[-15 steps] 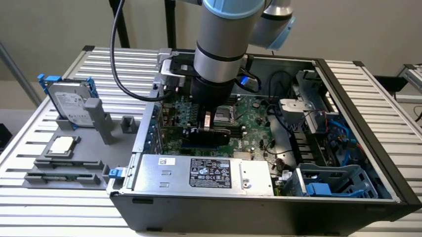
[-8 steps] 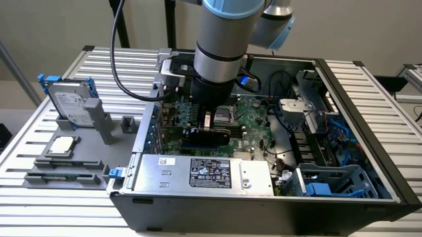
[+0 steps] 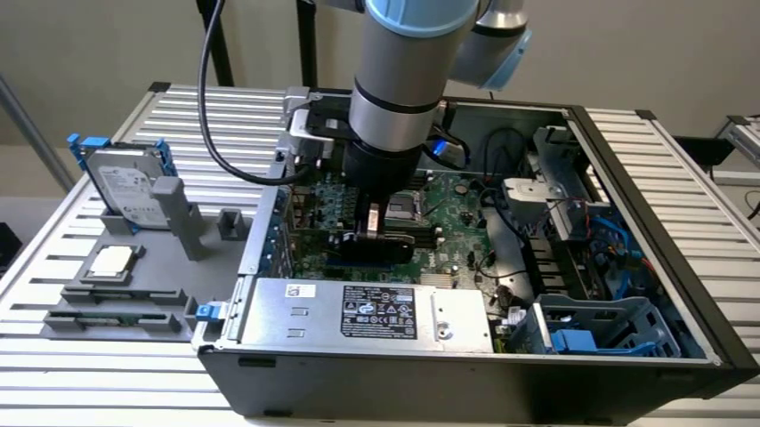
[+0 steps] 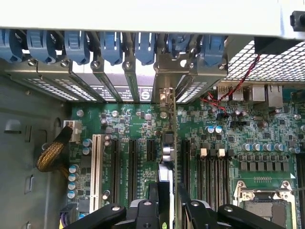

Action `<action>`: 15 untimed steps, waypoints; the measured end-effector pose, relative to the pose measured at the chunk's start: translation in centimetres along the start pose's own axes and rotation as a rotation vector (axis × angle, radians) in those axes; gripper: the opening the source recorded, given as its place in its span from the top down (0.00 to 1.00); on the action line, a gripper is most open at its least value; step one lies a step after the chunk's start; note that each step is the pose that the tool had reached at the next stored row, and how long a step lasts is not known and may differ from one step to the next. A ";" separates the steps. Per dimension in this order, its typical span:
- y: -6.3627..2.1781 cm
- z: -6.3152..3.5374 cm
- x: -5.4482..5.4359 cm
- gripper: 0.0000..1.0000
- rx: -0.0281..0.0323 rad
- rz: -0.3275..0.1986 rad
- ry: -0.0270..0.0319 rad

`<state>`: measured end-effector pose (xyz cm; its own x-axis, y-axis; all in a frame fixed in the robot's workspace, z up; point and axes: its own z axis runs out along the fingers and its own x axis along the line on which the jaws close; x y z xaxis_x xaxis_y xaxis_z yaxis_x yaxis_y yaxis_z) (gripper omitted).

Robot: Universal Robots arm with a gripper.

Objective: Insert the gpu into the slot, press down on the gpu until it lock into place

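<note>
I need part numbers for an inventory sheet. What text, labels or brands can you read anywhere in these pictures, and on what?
No text can be read.
Black label on the power supply: print and logos too small.
White label on the hard drive: blurred.
White markings on the motherboard: too small.

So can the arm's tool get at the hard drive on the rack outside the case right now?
Probably not as things stand. The tool is down inside the computer case, closed on the gpu standing edge-on over the motherboard. The hard drive sits outside the case wall, on the exterior view's left.
</note>
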<state>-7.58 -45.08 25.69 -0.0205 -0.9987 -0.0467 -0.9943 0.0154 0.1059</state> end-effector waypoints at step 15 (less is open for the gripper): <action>-0.04 0.61 0.0 0.74 -0.0020 0.000 0.0043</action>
<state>-7.60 -45.07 25.09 -0.0199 -0.9989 -0.0425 -0.9940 0.0153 0.1079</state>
